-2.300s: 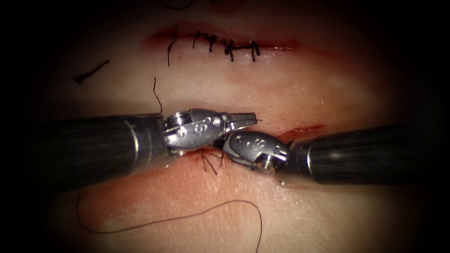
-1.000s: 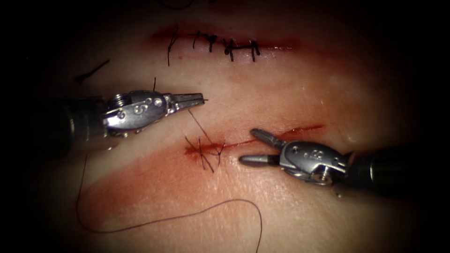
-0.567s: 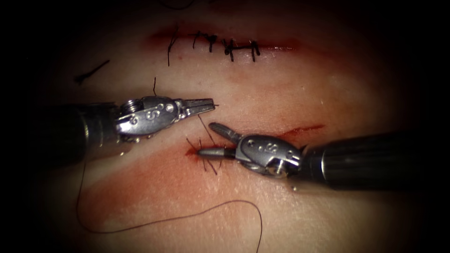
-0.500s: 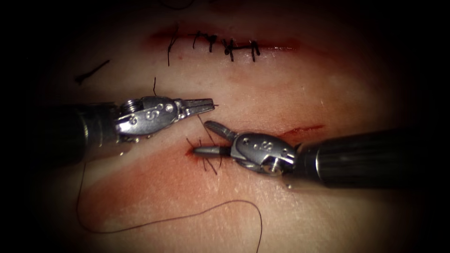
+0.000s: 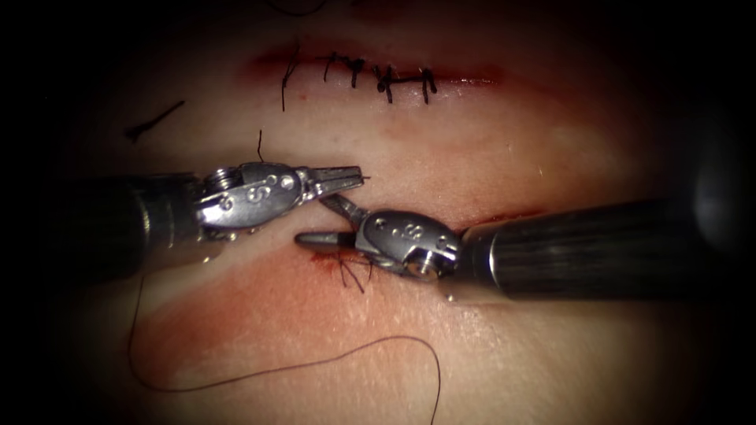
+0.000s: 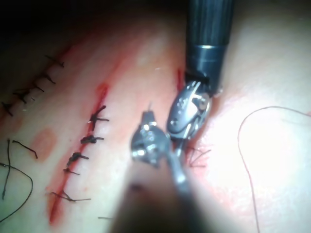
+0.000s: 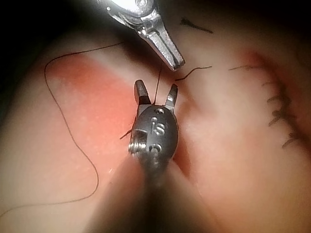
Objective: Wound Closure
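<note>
Both tool wrists carry a stamped "S". The left gripper is closed on the thread, which runs taut from its tip down to the knotted stitch at the left end of the cut. The right gripper is spread open, one jaw on either side of that strand, holding nothing. A slack loop of thread crosses the nearer tissue, where open room remains. An already stitched cut lies at the far side.

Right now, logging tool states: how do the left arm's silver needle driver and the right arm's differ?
The left arm's silver needle driver has its jaws shut on the thin dark thread; the right arm's silver needle driver has its jaws open, straddling that thread, holding nothing. The left points right, the right points left. Both hover at the left end of the nearer cut.
</note>
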Motion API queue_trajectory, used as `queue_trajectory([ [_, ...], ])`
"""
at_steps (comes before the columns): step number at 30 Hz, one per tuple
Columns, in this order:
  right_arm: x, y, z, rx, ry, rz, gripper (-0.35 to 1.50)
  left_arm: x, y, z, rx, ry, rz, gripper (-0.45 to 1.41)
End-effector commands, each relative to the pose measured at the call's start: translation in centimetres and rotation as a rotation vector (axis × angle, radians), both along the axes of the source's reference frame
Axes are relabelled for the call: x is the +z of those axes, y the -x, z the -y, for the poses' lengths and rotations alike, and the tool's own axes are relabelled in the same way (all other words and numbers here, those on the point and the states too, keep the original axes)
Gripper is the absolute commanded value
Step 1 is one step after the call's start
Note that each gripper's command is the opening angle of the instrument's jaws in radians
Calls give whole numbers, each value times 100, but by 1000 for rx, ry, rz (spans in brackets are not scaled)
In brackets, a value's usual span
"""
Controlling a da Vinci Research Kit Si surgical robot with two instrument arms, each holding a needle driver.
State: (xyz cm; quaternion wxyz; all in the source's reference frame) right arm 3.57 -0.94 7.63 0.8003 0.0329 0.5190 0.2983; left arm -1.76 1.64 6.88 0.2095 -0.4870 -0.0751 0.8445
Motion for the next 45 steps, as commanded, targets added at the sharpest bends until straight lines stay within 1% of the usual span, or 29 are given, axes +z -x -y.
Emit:
queue_trajectory([
  [1, 7, -8, 6, -3, 0, -2, 148, 7, 6, 1, 1, -1, 1, -45],
  [5, 6, -9, 7, -6, -1, -1, 148, 7, 8, 1, 1, -2, 3, -45],
  [8, 4, -8, 11, -23, -5, -11, 136, 7, 8, 2, 1, -1, 3, -45],
  [9, 4, -8, 13, -33, -6, -17, 126, 7, 8, 3, 3, -2, 5, -45],
  [10, 3, -7, 14, -40, -7, -25, 106, 6, 8, 4, 3, -1, 5, -45],
  [11, 3, -6, 15, -51, -8, -35, 66, 6, 9, 5, 3, -1, 5, -45],
  [12, 2, -5, 17, -64, -8, -48, -1, 6, 9, 6, 3, 0, 5, -45],
  [13, 1, -5, 16, -71, -9, -50, -35, 6, 9, 6, 5, -1, 7, -45],
  [16, 0, -5, 14, -44, 0, -40, -35, 5, 10, 8, 5, 0, 7, -45],
  [23, 0, -5, 14, -50, -4, -39, -35, 5, 9, 8, 5, 0, 7, -45],
  [24, 1, -5, 14, -50, -3, -39, -5, 5, 9, 8, 6, 0, 8, -45],
  [25, 1, -4, 15, -50, -4, -35, 63, 5, 8, 7, 6, -1, 8, -45],
  [26, 1, -4, 14, -40, -3, -24, 115, 5, 7, 7, 7, -1, 9, -45],
  [27, 0, -2, 14, -29, -1, -11, 147, 5, 6, 7, 8, -1, 9, -45],
  [30, -4, 13, 20, -36, 1, -12, 148, 4, 0, 4, 12, -3, 13, -45],
  [33, -11, 39, 25, -50, -12, -27, 148, 3, -7, 3, 15, -5, 15, -45],
  [38, -25, 89, 31, -34, -13, -4, 148, 3, -14, -1, 13, -5, 9, -45],
  [41, -32, 113, 32, -22, -10, 0, 148, 4, -17, -3, 13, -5, 7, -45],
  [43, -35, 122, 32, -12, -10, 5, 148, 5, -17, -4, 13, -5, 7, -45],
  [45, -37, 125, 33, -9, -11, 9, 148, 6, -15, -3, 11, -4, 6, -45],
])
